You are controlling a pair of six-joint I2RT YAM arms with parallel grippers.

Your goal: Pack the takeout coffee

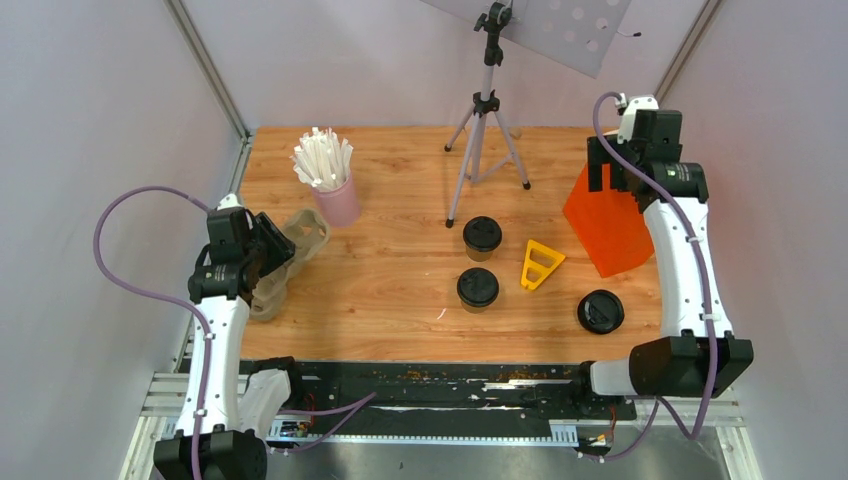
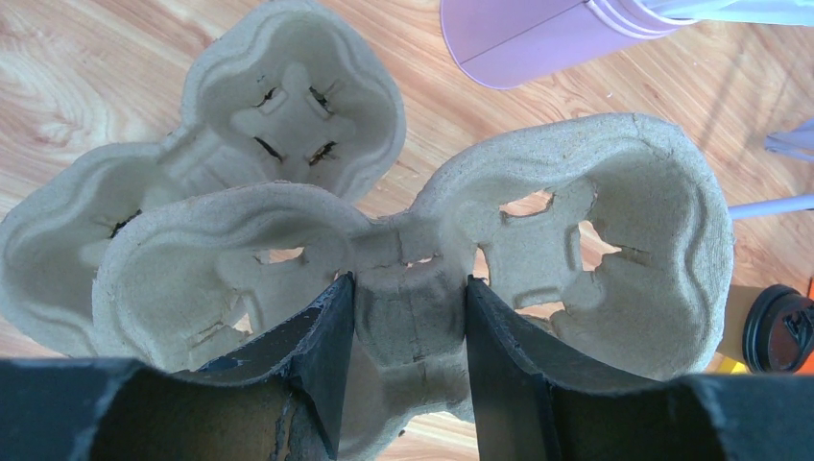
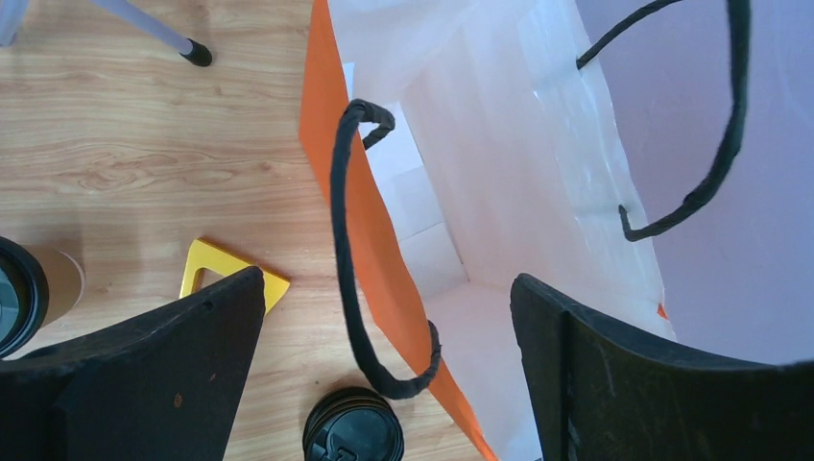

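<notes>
**A:** Overhead view first: where is the coffee?

**B:** The takeout coffee point(image 1: 478, 288) stands lidded at the centre of the worktop point(image 1: 390, 300). A second lidded cup point(image 1: 482, 237) is at its 12 o'clock and a loose black lid point(image 1: 601, 311) at its 3 o'clock. Neither arm touches them. The orange bag point(image 1: 607, 222) stands toward 2 o'clock.

**A:** And the left wrist?

**B:** The left jaws are clenched on the centre ridge of the pulp tray point(image 2: 576, 192). A second tray point(image 2: 278, 106) lies beneath it, offset toward 10 o'clock. The step in hand looks like fetching a carrier. Next, it probably has to come free of the spare tray and travel level toward the cups.

**A:** Right wrist?

**B:** The right jaws hang spread wide, gripping nothing, over the bag's open mouth. The bag's black cord handles point(image 3: 350, 240) splay outward on either side, leaving the opening clear.

**A:** Any writing?

**B:** None that is legible. The loose lid shows raised marks, too small to read.
</notes>
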